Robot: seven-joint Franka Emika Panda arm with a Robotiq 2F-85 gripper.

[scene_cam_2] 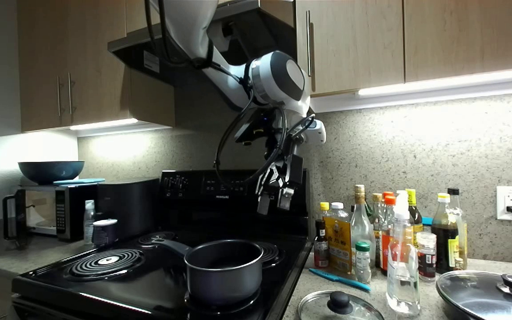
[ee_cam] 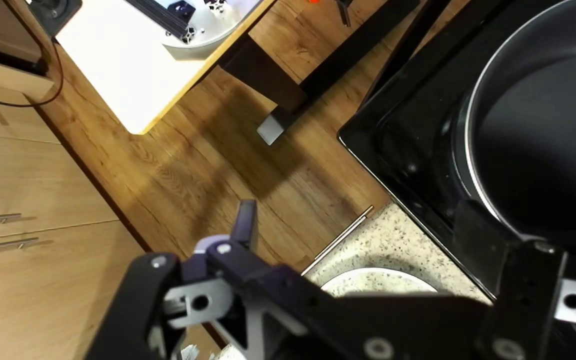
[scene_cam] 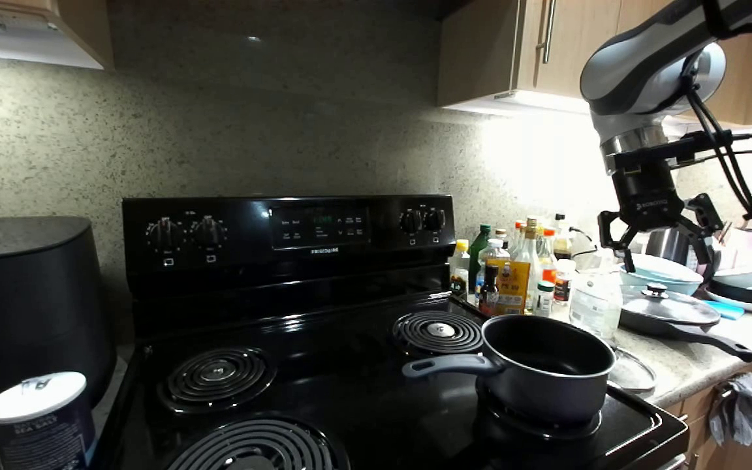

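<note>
One gripper [scene_cam_2: 274, 201] is held in the air, higher than the top of the stove [scene_cam: 369, 411]. It is released: its two fingers are spread well apart, and only free air is enclosed between them. Below it, and apart from it, one dark grey saucepan [scene_cam_2: 224, 278] is placed upright on the stove, at the front corner on the side of the worktop [scene_cam: 686, 365]. Its single handle [scene_cam: 451, 365] is turned inward, across the stove. In the wrist view, the edge of the saucepan is partly covered by one finger.

Besides the place where the saucepan stands, three coil burners [scene_cam: 219, 372] can be counted, all uncovered. Four knobs [scene_cam: 209, 232] are fixed on the back panel, two at each end.

On the worktop, two glass lids are seen: one smaller lid [scene_cam_2: 340, 306] is laid just beside the stove, and one larger lid [scene_cam_2: 482, 291] is set on one frying pan [scene_cam: 650, 324]. Between them, one spray bottle [scene_cam_2: 402, 266] is placed. Behind, at least eight bottles [scene_cam_2: 362, 235] are grouped near the wall; because they overlap, their exact number cannot be told. At the opposite side of the stove, one sea salt container [scene_cam: 40, 424] is seen.
</note>
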